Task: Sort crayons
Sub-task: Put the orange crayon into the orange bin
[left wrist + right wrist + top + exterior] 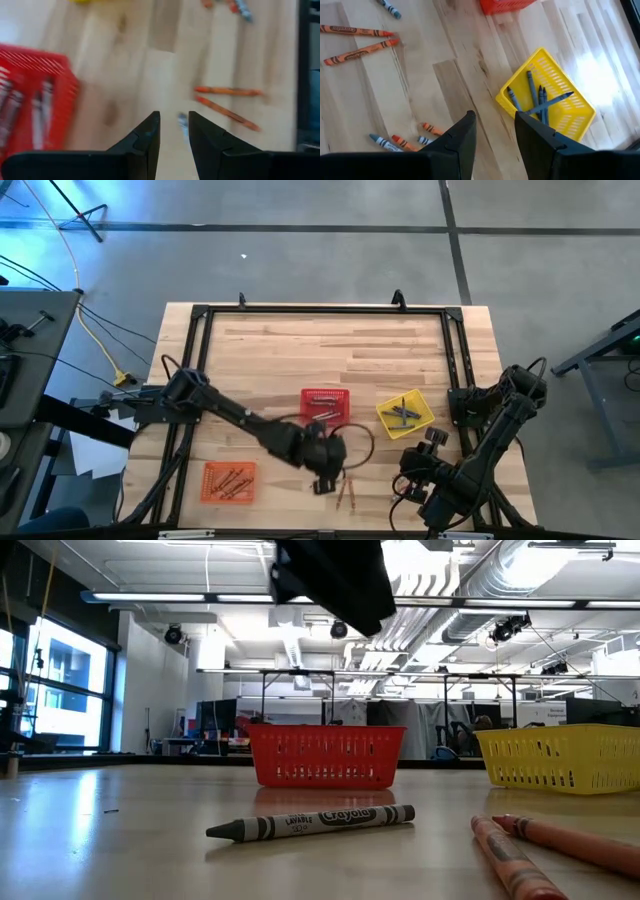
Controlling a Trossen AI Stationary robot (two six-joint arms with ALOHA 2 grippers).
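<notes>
lying flat, grey crayon (312, 823), tip toward left pincer (174, 131) side

"Crayola" is read on the grey crayon (312, 823) lying on the counter (120, 830); "LAVABLE" is also legible.

wood table (300, 350) w/ black frame (320, 310); red basket (325, 406) mid-table, yellow basket (405, 414) to its right, orange basket (229, 481) near-left.
</notes>
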